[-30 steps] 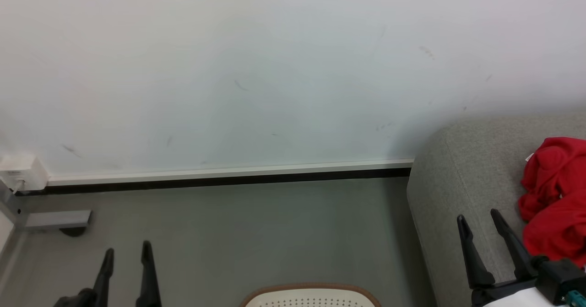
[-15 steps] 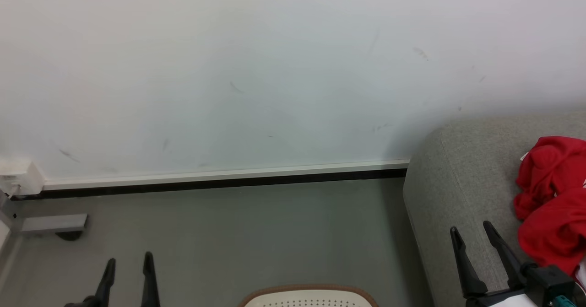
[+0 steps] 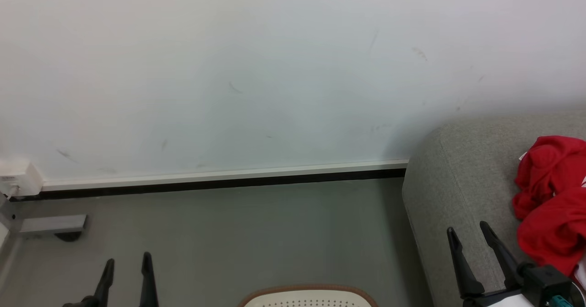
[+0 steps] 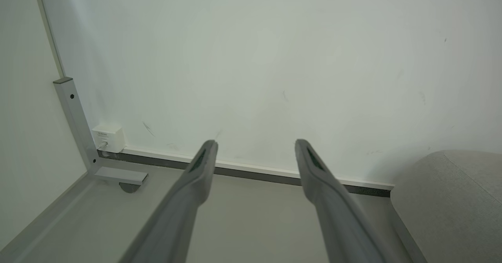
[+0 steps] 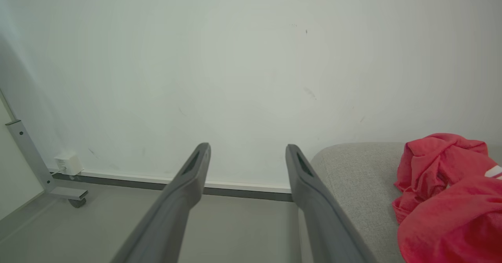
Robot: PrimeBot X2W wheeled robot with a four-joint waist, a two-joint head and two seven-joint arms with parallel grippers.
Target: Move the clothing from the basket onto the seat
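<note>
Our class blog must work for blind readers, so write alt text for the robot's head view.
Crumpled red clothing lies on the grey seat at right, beside the robot's open right hand. The open left hand rises at lower left, the brown-rimmed basket peeks in at bottom centre, and a white wall stands behind.

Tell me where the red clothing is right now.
The red clothing lies crumpled on the grey sofa at the right edge of the head view, just right of the open right gripper.
</note>
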